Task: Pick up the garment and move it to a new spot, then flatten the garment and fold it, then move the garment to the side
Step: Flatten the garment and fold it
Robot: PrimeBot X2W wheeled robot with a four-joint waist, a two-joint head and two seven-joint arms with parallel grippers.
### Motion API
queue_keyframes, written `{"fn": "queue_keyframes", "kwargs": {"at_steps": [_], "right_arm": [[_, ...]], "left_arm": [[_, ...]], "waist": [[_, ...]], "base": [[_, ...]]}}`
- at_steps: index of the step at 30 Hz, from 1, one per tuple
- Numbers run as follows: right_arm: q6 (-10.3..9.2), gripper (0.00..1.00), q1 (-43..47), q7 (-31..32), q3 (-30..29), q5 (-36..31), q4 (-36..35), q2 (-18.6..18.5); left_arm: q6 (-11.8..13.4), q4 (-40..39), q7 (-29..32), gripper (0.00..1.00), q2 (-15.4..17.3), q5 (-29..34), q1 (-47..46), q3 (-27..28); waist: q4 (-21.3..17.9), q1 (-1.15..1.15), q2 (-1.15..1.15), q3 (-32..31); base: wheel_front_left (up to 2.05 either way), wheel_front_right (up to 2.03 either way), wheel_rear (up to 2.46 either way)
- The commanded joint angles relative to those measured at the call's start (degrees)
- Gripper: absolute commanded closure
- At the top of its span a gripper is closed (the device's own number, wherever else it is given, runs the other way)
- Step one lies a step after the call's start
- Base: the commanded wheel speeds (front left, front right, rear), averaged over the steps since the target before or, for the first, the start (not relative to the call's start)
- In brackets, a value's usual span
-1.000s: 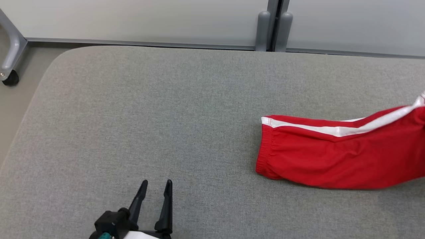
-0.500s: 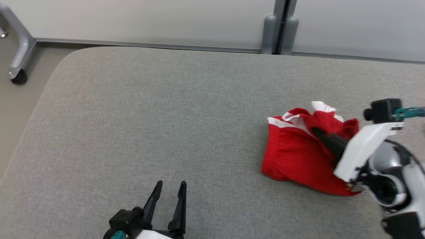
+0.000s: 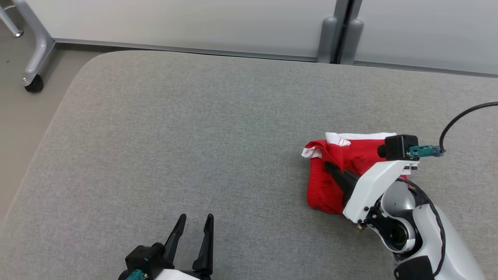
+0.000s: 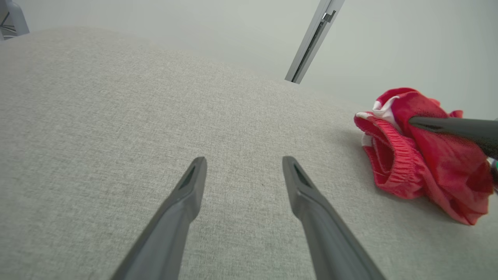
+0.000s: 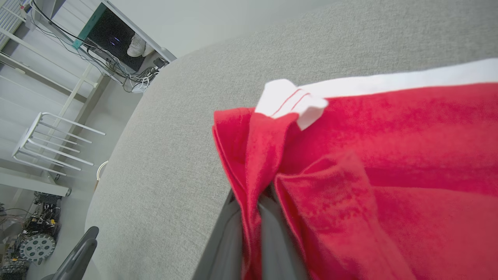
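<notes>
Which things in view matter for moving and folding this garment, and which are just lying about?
In the job:
- red garment, bunched on the grey table
- right gripper, shut on a fold of it
- left gripper, open, above bare table

Lying about:
- wheeled frame leg on the floor beyond the table's corner
- grey posts at the wall behind

From my left tool (image 3: 196, 216) I have open table (image 3: 194, 128) ahead and to the left, up to the far edge. On the right, the bunched garment (image 3: 325, 190) sits in the way, with my right tool (image 3: 330, 168) clamped on it and its white forearm (image 3: 373, 186) over the near side. Two grey posts (image 3: 340, 39) stand beyond the far edge.
</notes>
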Motion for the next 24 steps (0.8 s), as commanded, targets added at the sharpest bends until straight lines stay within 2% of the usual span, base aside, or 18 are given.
{"fn": "queue_keyframes", "kwargs": {"at_steps": [1,2,8,13,18,21,24], "right_arm": [[0.13,0.05,0.3,-1.4,0.4,1.0,0.2,0.1],[0.13,0.0,0.3,-2.5,0.8,1.2,0.0,0.1],[0.12,0.0,3.7,-12.1,5.7,0.6,-5.9,-0.1],[0.15,0.0,11.3,-20.7,5.1,-4.6,-13.1,-6.6],[0.12,0.0,19.1,-29.4,-3.0,-7.6,-14.1,-12.1],[0.13,0.0,23.2,-36.3,-8.3,-12.7,-11.8,-15.2],[0.13,0.0,27.0,-42.4,-12.8,-15.6,-6.8,-15.7]], "left_arm": [[-0.3,0.1,-0.3,0.0,0.1,0.2,0.0,0.4],[-0.3,0.3,-0.3,0.0,0.1,0.2,0.1,0.5],[-0.6,1.3,-0.3,0.0,0.9,0.7,2.4,2.6],[0.1,0.8,-0.3,0.0,2.4,1.0,6.0,7.1],[-0.9,-1.3,-0.3,0.0,2.2,2.4,8.3,10.3],[-1.6,-2.3,-0.3,0.0,1.8,4.3,8.6,11.9],[-2.2,-2.5,-0.3,0.0,1.1,7.2,8.4,13.6]], "waist": [[-0.7,0.0,-0.01,-0.3],[-1.1,0.0,-0.01,-0.5],[-4.6,0.0,-0.01,-4.8],[-8.1,0.0,-0.01,-9.1],[-10.2,0.0,-0.01,-10.8],[-10.3,0.0,-0.01,-11.2],[-10.2,0.0,-0.01,-11.4]], "base": [[0.0,0.0,0.0],[0.0,0.0,0.0],[0.0,0.0,0.0],[0.0,0.0,0.0],[0.0,0.0,0.0],[0.0,0.0,0.0],[0.0,0.0,0.0]]}}
